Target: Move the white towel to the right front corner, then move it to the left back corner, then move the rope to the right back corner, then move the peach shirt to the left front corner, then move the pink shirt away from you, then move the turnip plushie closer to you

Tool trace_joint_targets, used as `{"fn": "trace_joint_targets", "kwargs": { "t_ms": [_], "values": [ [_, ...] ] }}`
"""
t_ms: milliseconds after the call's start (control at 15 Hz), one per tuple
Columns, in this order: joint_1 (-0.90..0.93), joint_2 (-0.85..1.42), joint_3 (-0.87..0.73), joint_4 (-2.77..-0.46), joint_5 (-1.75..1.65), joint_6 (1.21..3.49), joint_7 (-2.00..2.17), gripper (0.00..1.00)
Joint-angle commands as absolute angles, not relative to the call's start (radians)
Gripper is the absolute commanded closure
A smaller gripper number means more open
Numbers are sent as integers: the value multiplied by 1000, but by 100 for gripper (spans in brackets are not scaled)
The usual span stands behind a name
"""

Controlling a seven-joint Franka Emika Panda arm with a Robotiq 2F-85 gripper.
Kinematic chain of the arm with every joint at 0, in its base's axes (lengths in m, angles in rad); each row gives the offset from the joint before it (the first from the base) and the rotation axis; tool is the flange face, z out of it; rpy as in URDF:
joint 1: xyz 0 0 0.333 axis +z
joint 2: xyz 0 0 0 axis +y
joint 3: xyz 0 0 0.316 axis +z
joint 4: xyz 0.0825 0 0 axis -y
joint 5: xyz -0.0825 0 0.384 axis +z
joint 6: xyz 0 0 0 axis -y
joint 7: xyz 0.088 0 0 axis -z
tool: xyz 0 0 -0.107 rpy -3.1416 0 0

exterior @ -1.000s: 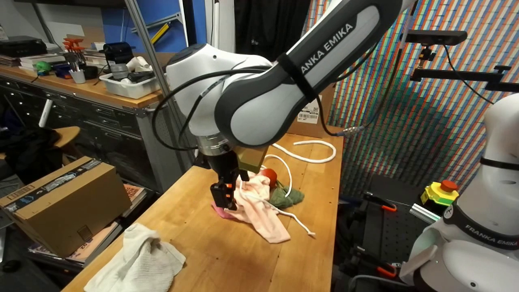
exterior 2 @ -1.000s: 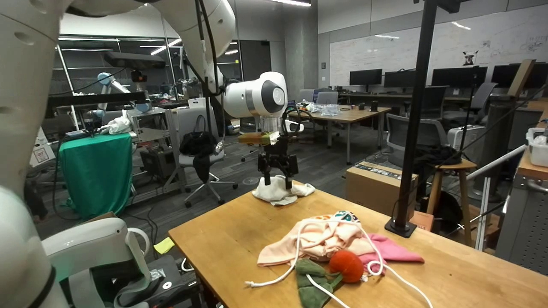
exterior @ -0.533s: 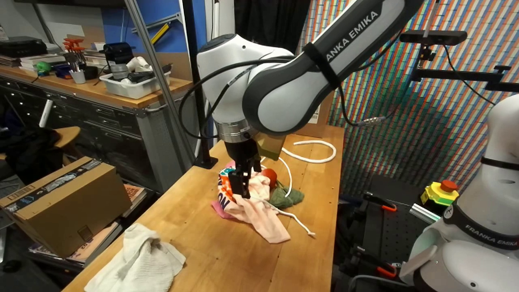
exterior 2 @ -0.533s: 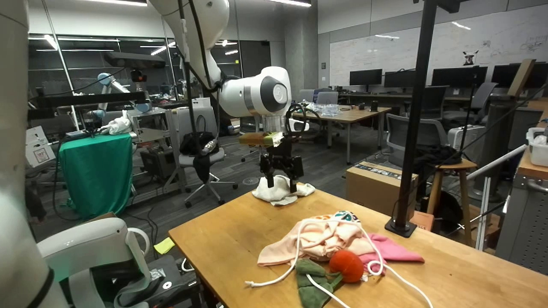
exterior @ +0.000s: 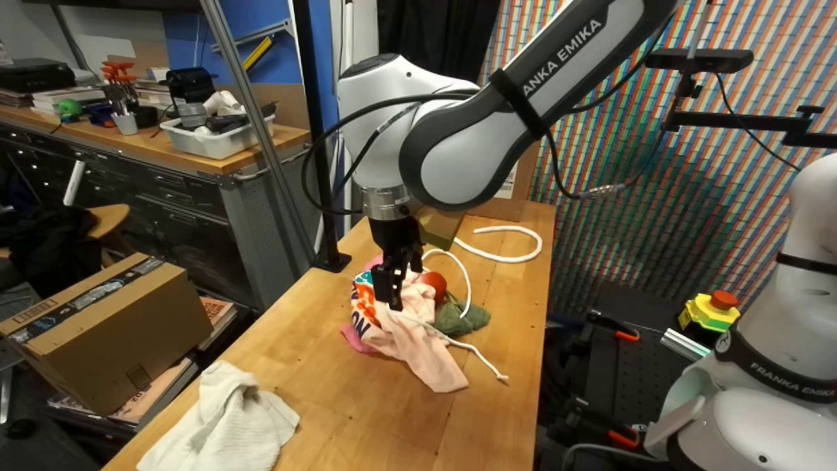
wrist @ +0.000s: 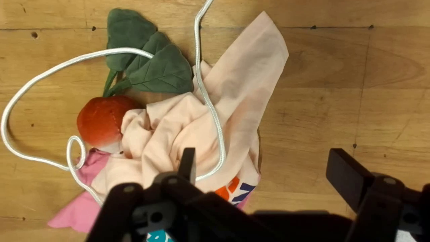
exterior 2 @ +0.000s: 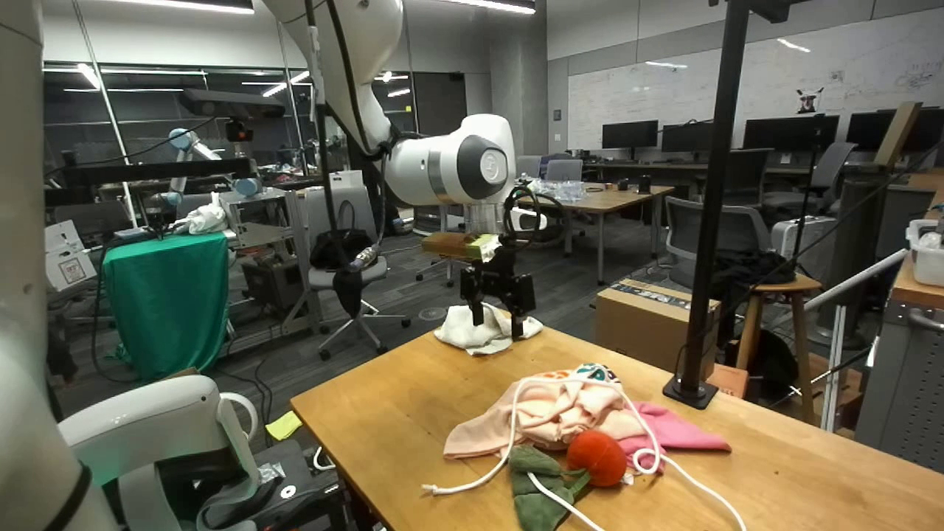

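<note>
The tool (wrist: 263, 164) pulls away from the white towel (exterior: 225, 418), farther off than a second ago, and hangs above the table (exterior: 366, 425), its jaws standing wide apart. The towel lies crumpled at a table corner, well apart from the rest. The peach shirt (wrist: 248, 67) lies bunched up, partly covering the pink shirt (wrist: 77, 213). The rope (wrist: 220, 134) loops across both shirts and over the leafy end of the turnip plushie (wrist: 102, 117), its red body touching the peach fabric.
</note>
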State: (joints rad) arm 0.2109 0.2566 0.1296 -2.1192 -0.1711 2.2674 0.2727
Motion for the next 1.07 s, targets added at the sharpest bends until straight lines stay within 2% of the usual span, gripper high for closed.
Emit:
{"fn": "trace_joint_targets", "kwargs": {
  "t_ms": [0, 1000],
  "values": [
    [198, 264, 114, -2108, -160, 2333, 268, 0],
    [207, 541, 30, -1905, -152, 2352, 350, 0]
  ]
}}
